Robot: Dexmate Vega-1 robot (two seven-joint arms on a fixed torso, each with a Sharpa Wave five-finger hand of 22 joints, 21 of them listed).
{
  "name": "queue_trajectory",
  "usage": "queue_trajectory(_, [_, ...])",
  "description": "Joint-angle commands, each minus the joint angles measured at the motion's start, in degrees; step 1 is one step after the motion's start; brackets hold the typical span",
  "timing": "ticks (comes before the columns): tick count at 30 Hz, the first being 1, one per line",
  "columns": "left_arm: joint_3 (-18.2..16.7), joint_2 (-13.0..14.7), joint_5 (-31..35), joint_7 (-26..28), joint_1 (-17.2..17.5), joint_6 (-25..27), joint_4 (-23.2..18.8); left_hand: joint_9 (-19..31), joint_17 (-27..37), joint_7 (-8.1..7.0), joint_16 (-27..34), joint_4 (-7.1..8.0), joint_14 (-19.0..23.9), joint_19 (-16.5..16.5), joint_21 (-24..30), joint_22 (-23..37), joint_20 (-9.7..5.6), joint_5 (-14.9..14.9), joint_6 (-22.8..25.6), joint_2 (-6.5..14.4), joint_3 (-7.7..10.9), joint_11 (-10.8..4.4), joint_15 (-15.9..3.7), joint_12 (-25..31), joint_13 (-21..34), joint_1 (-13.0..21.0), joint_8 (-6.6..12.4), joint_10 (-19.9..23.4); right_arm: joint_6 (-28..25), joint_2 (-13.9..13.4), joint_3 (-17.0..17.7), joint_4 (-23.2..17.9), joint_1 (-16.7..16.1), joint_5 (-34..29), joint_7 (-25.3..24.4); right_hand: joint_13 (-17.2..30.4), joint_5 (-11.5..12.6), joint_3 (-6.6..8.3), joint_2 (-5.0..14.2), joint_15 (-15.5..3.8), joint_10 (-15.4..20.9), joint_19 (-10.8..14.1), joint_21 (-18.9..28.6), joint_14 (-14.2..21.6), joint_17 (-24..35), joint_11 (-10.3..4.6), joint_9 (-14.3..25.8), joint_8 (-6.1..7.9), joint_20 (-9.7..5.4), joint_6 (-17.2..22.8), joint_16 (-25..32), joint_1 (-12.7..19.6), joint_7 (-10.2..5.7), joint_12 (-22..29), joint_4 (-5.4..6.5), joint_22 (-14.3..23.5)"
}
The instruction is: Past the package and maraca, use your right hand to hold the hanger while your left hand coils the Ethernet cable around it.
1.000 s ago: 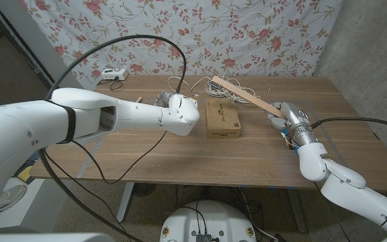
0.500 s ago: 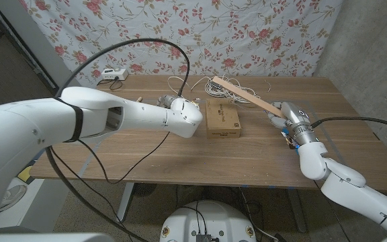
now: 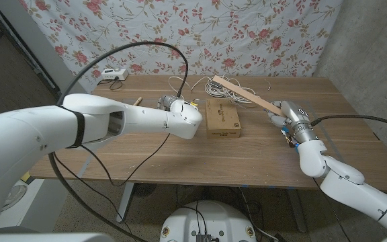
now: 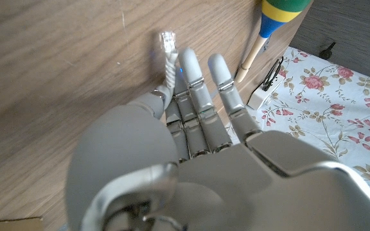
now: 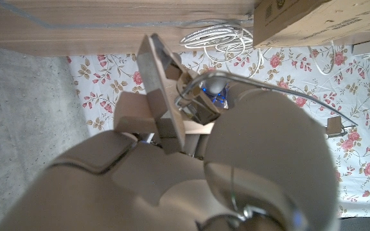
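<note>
Head view: the robot is standing at a wooden counter before a floral curtain. Its right hand is gripping a wooden hanger by one end near the counter's right side. The hanger's long axis is running from that hand up and away toward the far middle of the counter, tilted off the surface. A brown package is sitting in the middle, just in front of the hanger's far end. The white Ethernet cable is lying in loose loops beyond the package, near the far edge. The left hand is reaching in just left of the package, closer to the cable than the right hand is.

Left wrist view: the left hand is extending its fingers nearly straight over the wood, and the cable's clear plug end is sticking out beside them; whether they are pinching it, I cannot tell. A maraca is lying just past the fingertips.

Right wrist view: the right hand is wrapping its fingers around the hanger, with the hanger's metal hook arcing past. The cable coil is lying beyond, beside the package.
</note>
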Motion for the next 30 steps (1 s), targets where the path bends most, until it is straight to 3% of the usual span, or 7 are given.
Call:
queue_trajectory(1, [-16.5,7.4,8.8,13.0,11.1,-2.0,-10.0,3.4,0.3,-0.02,-0.4,3.59,5.5,3.1,3.4,-1.4,-1.79,1.8,0.8,-1.3,2.78,-7.64,-4.37,1.9,2.5,-2.3,2.35,11.8,0.2,0.3,-1.0,0.8,2.0,-1.0,0.5,-0.2,0.0,0.36,7.44,-2.95,0.0,-0.5,0.7,-0.4,0.1,0.34,0.4,-0.02,-3.64,2.8,0.6,-7.2,2.41,-0.3,0.0,-0.3])
queue_trajectory(3, [-18.6,8.3,8.4,15.2,12.2,-2.1,-12.3,5.7,1.3,-0.43,-0.9,4.32,7.4,3.2,4.5,-2.4,-2.03,3.1,2.6,-2.3,2.74,-7.95,-3.66,4.3,5.9,-3.2,4.42,12.9,0.5,0.5,-1.2,1.0,2.4,-1.0,0.5,0.1,0.0,0.36,7.43,-2.95,-0.1,-0.7,1.0,-0.4,0.1,0.33,0.4,-0.05,-3.65,2.9,0.7,-7.2,2.4,-0.1,0.01,-0.6])
queue_trajectory(8, [-18.6,10.8,6.3,14.0,10.5,-2.6,-17.3,11.0,5.2,-0.91,-0.6,5.04,8.1,2.5,6.5,-4.0,-2.08,5.8,2.8,-3.3,2.17,-7.55,-2.87,9.2,15.4,-3.9,7.89,12.0,0.8,1.6,-1.8,2.1,3.5,-1.6,-0.6,0.9,0.1,0.39,7.42,-2.94,-0.5,-0.8,1.4,-0.6,0.1,0.2,0.8,0.03,-3.7,2.7,1.0,-7.3,2.38,0.2,0.0,-1.1])
queue_trajectory(12, [-16.1,13.0,4.6,9.8,6.8,-4.4,-20.8,18.5,13.2,-1.62,2.1,6.61,7.4,0.3,9.2,-4.7,-1.66,9.0,-0.8,-3.1,1.48,-7.22,-0.93,14.2,28.7,-4.6,11.71,9.5,1.2,2.5,-2.4,3.1,4.6,-2.1,-1.5,1.3,0.2,0.43,7.44,-2.95,-0.7,-1.0,1.7,-0.7,0.2,0.0,1.2,0.24,-3.74,2.6,1.2,-7.3,2.31,0.4,0.0,-1.5])
queue_trajectory(16, [-13.1,14.9,3.8,5.3,3.1,-7.5,-23.4,23.8,18.7,-2.41,3.2,7.66,5.3,-3.7,11.0,-4.6,-0.54,10.7,-4.3,-2.8,0.91,-6.46,-0.87,17.2,36.8,-5.1,14.18,8.3,2.5,3.6,-3.0,4.4,5.8,-2.2,-2.5,1.4,0.2,0.47,7.43,-2.95,-0.8,-1.2,2.1,-0.8,0.2,-0.28,1.5,0.32,-3.78,2.6,1.4,-7.3,2.32,0.4,0.01,-1.9])
queue_trajectory(24, [-13.3,18.7,7.2,1.7,2.1,-15.7,-27.8,26.9,22.7,-2.64,4.0,8.41,3.6,-5.5,11.7,-5.1,-0.81,11.6,-5.6,-2.7,0.34,-6.26,-0.85,18.2,39.1,-5.4,15.91,7.8,5.5,5.6,-4.5,7.6,8.8,-2.3,-3.8,2.4,0.3,0.51,7.41,-2.94,-0.9,-1.4,3.0,-1.0,0.2,-0.14,1.9,0.46,-3.93,2.6,1.9,-7.4,2.35,1.0,0.02,-2.7])
queue_trajectory(30, [-18.2,19.8,11.1,2.3,6.4,-16.4,-29.6,28.3,24.4,-2.64,4.3,8.71,3.9,-5.2,12.3,-5.6,-0.99,12.4,-5.9,-2.4,0.44,-6.66,-1.11,18.1,38.9,-5.4,16.82,8.2,8.4,7.6,-5.6,10.8,10.7,-2.4,-6.1,2.1,0.3,0.53,7.35,-2.94,-1.0,-1.6,3.6,-1.2,0.2,-0.2,2.1,0.57,-4.06,2.7,2.3,-7.4,2.31,0.9,0.05,-3.2])
